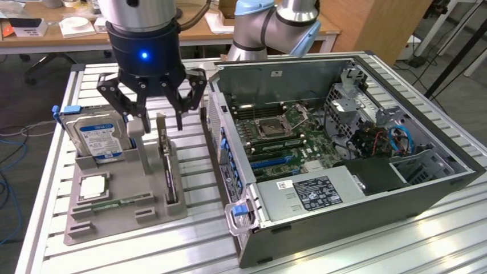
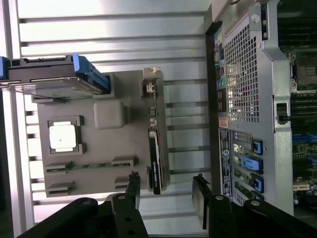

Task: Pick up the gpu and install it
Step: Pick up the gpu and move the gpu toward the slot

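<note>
Exterior view: I see the black jaws of my arm spread wide apart and holding nothing. They hang over the far end of the gpu (image 1: 169, 165), a slim green circuit card with a black cooler. It stands on edge in a slot of the grey plastic holder tray (image 1: 122, 220), well apart from any slot inside the computer. By my reading the task has barely begun: the card is neither gripped nor lifted, and both the pick-up and the installing remain. To the exterior view's right stands the open black and silver computer case (image 1: 380, 200), its green motherboard exposed. Everything rests on the ribbed aluminium bench (image 1: 365, 254).

I count:
- one gpu
- one silver hard drive with a blue label (image 1: 95, 137), upright in the tray
- one square silver processor chip (image 1: 93, 187)
- one narrow green memory stick (image 1: 122, 201)
- one tray
- one case

Wrist view: I look straight down on the same tray (image 2: 111, 148), with the gpu (image 2: 154, 158) seen edge-on. Its near end lies between the two open jaws (closer to one than the other), and I cannot tell whether either touches it. The hard drive (image 2: 54, 79), the processor chip (image 2: 63, 137) and the memory stick (image 2: 69, 167) each appear once. The perforated rear panel of the case (image 2: 247, 74) runs beside the tray.
</note>
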